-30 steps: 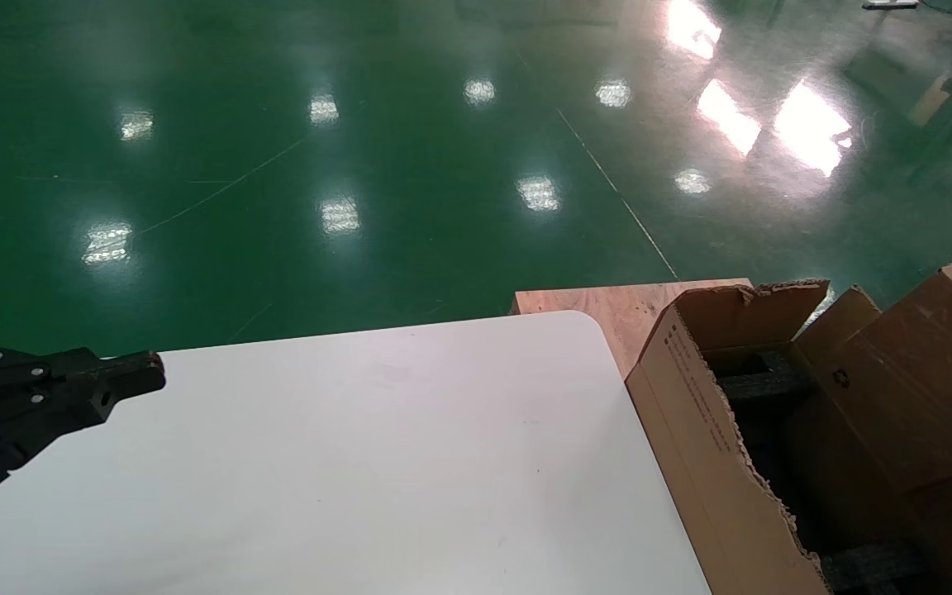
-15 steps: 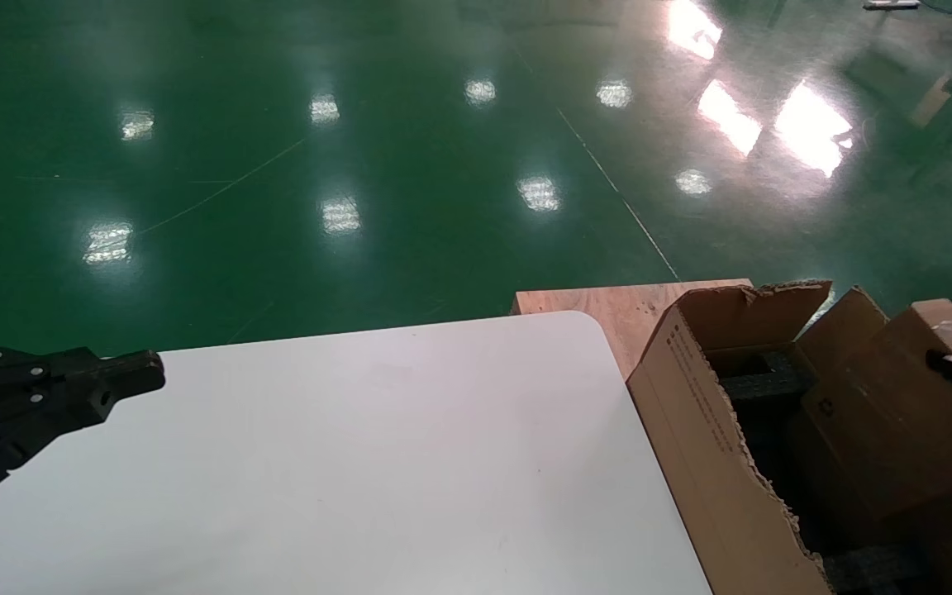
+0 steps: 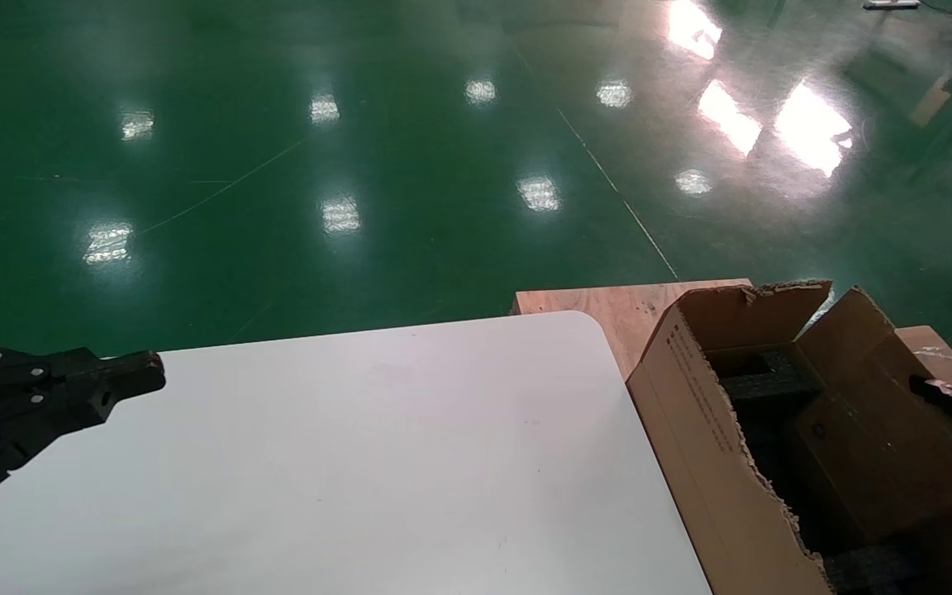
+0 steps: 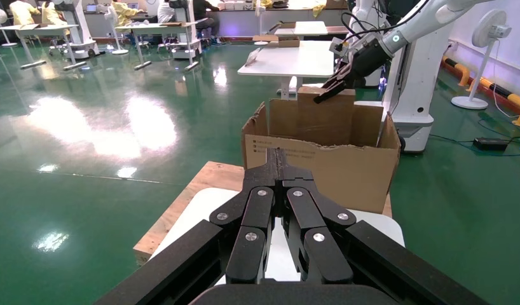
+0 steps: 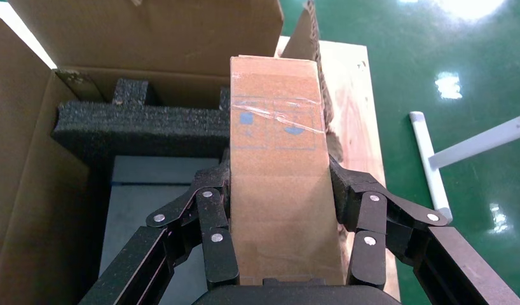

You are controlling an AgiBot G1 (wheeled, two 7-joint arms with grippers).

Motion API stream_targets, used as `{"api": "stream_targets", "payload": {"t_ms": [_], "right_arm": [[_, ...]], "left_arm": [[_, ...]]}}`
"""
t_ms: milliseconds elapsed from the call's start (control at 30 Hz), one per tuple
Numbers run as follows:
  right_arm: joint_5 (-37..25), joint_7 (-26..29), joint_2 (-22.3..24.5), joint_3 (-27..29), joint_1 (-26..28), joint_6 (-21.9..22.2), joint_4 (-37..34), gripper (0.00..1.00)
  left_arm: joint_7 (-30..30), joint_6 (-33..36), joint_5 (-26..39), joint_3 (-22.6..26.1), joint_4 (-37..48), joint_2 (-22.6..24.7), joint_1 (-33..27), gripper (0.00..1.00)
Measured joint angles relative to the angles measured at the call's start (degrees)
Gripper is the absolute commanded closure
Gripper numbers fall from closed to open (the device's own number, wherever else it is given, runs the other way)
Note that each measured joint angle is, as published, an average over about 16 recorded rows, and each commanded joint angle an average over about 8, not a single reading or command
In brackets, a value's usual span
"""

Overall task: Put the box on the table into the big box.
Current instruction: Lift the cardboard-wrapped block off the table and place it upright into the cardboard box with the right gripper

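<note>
My right gripper (image 5: 278,181) is shut on the small brown taped box (image 5: 280,159), with a finger on each long side. It holds the box upright, partly down inside the big torn carton (image 3: 691,413), against its right side. In the head view the small box (image 3: 873,446) sits low between the carton's flaps, with the right gripper (image 3: 939,395) on it. Black foam (image 5: 143,121) lies in the carton beside the box. My left gripper (image 3: 149,378) is shut and empty, parked over the left edge of the white table (image 3: 402,463). The left wrist view also shows the carton (image 4: 334,171).
The carton stands on a pale plywood board (image 3: 608,302) just past the table's right edge. Green floor lies beyond the board. A white stand's legs (image 5: 429,165) lie on the floor beside the board.
My right gripper has moved down and slightly left with the small box, from above the carton's rim to partly inside it. The left arm has not moved.
</note>
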Motion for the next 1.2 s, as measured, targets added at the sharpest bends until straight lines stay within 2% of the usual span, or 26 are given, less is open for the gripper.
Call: {"api": "stream_targets", "payload": {"t_ms": [667, 933, 1200], "right_arm": [[3.8, -0.9, -2.1, -5.1, -1.1, 0.7, -2.1, 1.00], [3.7, -2.2, -2.0, -3.9, -0.1, -0.7, -2.8, 1.00], [1.1, -1.8, -0.1, -0.9, 0.3, -2.3, -1.5, 1.00]], "left_arm": [[0.0, 0.0, 0.0, 0.0, 0.0, 0.0, 0.0, 1.00], [0.0, 0.0, 0.0, 0.0, 0.0, 0.0, 0.0, 1.00], [0.0, 0.0, 0.0, 0.0, 0.0, 0.0, 0.0, 1.00]]}}
